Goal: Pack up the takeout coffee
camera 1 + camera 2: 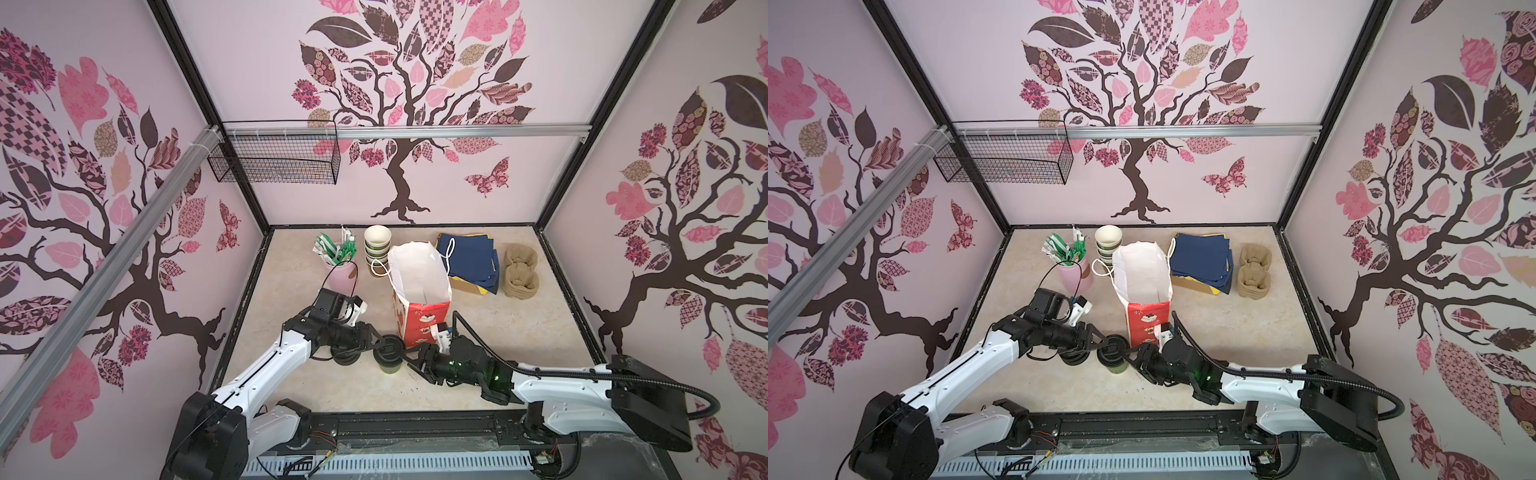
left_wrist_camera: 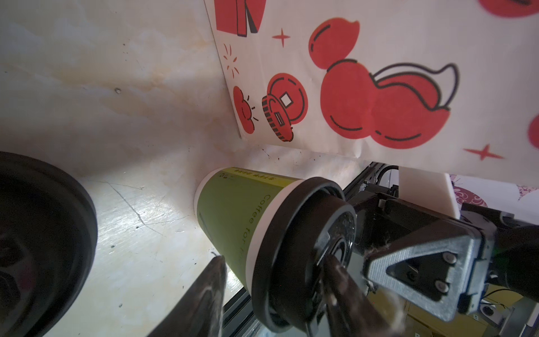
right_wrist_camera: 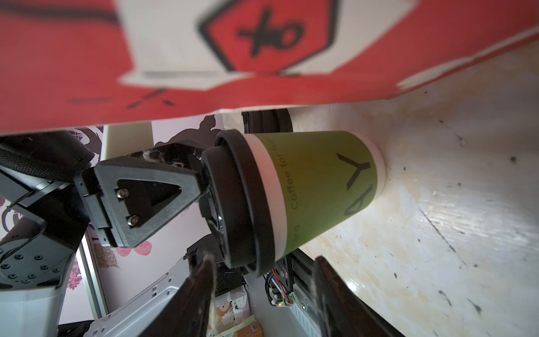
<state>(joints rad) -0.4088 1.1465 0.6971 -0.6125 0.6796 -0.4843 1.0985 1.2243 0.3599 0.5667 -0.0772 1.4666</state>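
Green paper cup (image 2: 233,216) with black plastic sip lid (image 2: 277,262) stands on the desk (image 2: 131,204) just beside the red-and-white paper bag (image 2: 379,43). My left tool (image 2: 274,259) and right tool (image 3: 264,259) sit half open, holding nothing, upper fingers (image 3: 140,198) over the lid, touching I think. I'd press down evenly.

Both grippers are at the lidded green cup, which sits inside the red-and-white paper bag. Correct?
One point is wrong: the lidded green cup stands on the table just in front of the red-and-white paper bag, not inside it, as both top views show. The left gripper and right gripper are both at it.
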